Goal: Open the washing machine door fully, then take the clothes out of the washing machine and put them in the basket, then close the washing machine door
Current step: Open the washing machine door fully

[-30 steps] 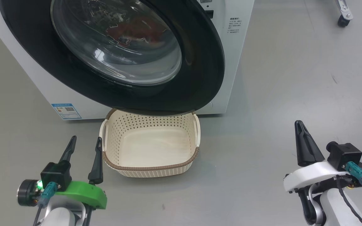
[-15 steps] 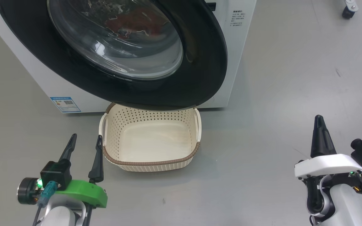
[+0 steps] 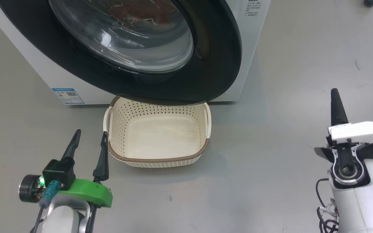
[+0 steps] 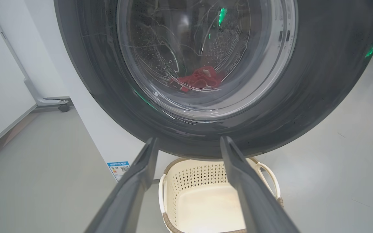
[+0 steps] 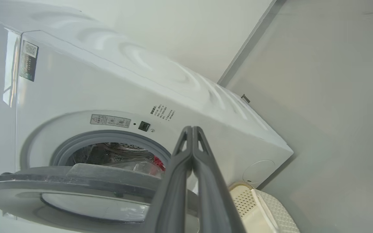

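Head view: blue sticker (image 3: 68, 96) on washing machine (image 3: 253, 42)

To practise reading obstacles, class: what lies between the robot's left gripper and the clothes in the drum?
The washing machine door: in the left wrist view the open left gripper faces the red clothes through its glass bowl.

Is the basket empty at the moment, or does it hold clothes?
Empty: the basket has a bare floor; the clothes lie inside the drum.

One washing machine (image 3: 249, 32), one door (image 3: 212, 64), one basket (image 3: 159, 160), two hands (image 3: 90, 134) (image 3: 334, 92)
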Controlling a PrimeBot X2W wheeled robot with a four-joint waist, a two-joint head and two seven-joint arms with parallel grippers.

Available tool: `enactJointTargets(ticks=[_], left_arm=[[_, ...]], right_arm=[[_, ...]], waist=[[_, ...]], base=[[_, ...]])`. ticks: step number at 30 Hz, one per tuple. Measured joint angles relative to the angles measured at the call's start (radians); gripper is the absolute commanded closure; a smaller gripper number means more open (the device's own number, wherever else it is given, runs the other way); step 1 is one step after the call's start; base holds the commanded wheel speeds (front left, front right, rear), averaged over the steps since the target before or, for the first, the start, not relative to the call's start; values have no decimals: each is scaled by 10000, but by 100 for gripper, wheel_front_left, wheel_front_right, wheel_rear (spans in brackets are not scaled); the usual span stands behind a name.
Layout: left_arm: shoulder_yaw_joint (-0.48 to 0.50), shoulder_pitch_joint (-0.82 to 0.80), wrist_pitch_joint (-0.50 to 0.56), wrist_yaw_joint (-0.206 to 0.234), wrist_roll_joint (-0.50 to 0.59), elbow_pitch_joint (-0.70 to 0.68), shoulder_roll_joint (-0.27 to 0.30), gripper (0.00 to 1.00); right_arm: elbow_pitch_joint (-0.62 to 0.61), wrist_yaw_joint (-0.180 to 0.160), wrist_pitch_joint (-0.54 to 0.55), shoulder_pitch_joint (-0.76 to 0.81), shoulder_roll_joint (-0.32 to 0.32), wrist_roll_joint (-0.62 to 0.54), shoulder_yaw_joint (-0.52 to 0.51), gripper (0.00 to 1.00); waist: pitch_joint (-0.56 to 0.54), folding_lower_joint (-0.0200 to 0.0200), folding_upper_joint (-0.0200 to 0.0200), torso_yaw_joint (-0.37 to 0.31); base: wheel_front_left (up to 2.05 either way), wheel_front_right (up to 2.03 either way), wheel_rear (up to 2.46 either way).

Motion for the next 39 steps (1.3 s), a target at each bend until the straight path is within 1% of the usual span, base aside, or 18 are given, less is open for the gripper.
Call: enactJointTargets(ticks=[2, 5, 7, 13, 14, 16, 21, 27, 28, 31, 34, 37, 39], left_arm=[[-67, -91, 0, 0, 2, -10, -2, 0], [-102, -163, 0, 0, 2, -15, -2, 0], [-109, -187, 0, 0, 2, -15, -2, 0], [-224, -334, 0, -2, 2, -33, -2, 0], [-244, -371, 0, -2, 2, -38, -2, 0], [-291, -489, 0, -2, -36, -115, -2, 0], [-370, -657, 0, -2, -36, -203, -4, 0], [-418, -852, 0, -2, -36, -276, -6, 0], [-428, -883, 0, -2, -36, -284, -6, 0], [-443, -989, 0, -2, -100, -299, -8, 0], [-556, -1136, 0, -2, -201, -320, -17, 0], [-560, -1234, 0, 0, -207, -343, -17, 0], [-552, -1254, 0, 0, -207, -345, -17, 0]], right_arm=[[71, 2, 485, -311, 2, 894, -94, 100], [119, 2, 1118, -778, -4, 1778, -132, 100], [155, 2, 1304, -953, -8, 1964, -134, 100], [439, -29, 2316, -1890, -44, 3005, -222, 100], [489, -77, 2470, -2034, -44, 3181, -245, 100], [650, -349, 3057, -2630, -54, 3697, -272, 100], [888, -681, 3902, -3357, -107, 4128, -90, 100], [1152, -991, 4744, -4117, -117, 4203, 309, 100], [1179, -999, 4861, -4239, -123, 4240, 322, 100], [1287, -1164, 5101, -4627, -182, 4303, 355, 100], [1417, -1181, 5365, -4918, -324, 4403, 351, 100], [1601, -1346, 5649, -5116, -405, 4460, 418, 100], [1739, -1352, 5825, -5195, -433, 4460, 514, 100]], waist=[[89, 0, 0, 43], [211, 0, 0, 125], [251, 0, 0, 153], [505, 0, 0, 331], [551, 0, 0, 363], [750, 0, 0, 490], [1021, 0, 0, 646], [1328, 0, 0, 820], [1377, 0, 0, 847], [1516, 1, 0, 919], [1631, 1, 0, 1007], [1737, 1, 0, 1083], [1791, 1, 0, 1129]], base=[[0, 0, 0], [0, 0, 0], [0, 0, 0], [0, 0, 0], [0, 0, 0], [0, 0, 0], [0, 0, 0], [0, 0, 0], [0, 0, 0], [0, 0, 0], [0, 0, 0], [0, 0, 0], [0, 0, 0]])
